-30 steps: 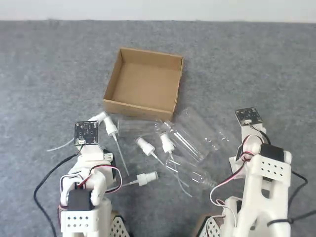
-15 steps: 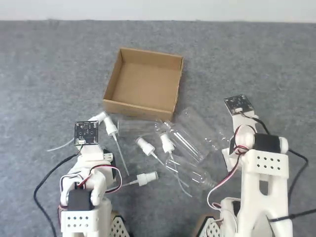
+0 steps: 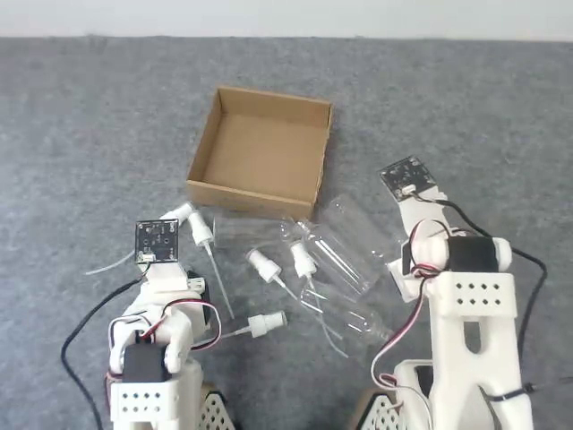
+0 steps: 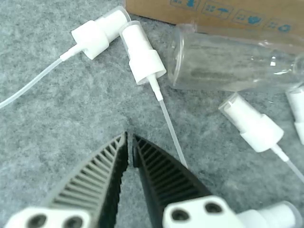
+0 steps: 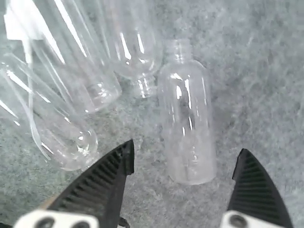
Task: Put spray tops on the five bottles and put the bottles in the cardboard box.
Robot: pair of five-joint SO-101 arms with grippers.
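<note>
R arm (image 3: 421, 233) has shifted slightly left, jaws spread over an uncapped bottle (image 5: 186, 123) lying on surface (image 3: 89, 116) near cardboard box (image 3: 251, 199); L arm (image 3: 161, 269) jaws pressed together by spray tops (image 4: 142, 61); pickup likely.

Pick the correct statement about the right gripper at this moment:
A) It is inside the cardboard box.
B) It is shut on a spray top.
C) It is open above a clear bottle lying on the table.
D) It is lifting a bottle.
C: in the right wrist view the right gripper has its jaws wide apart above a clear bottle lying on its side.
</note>
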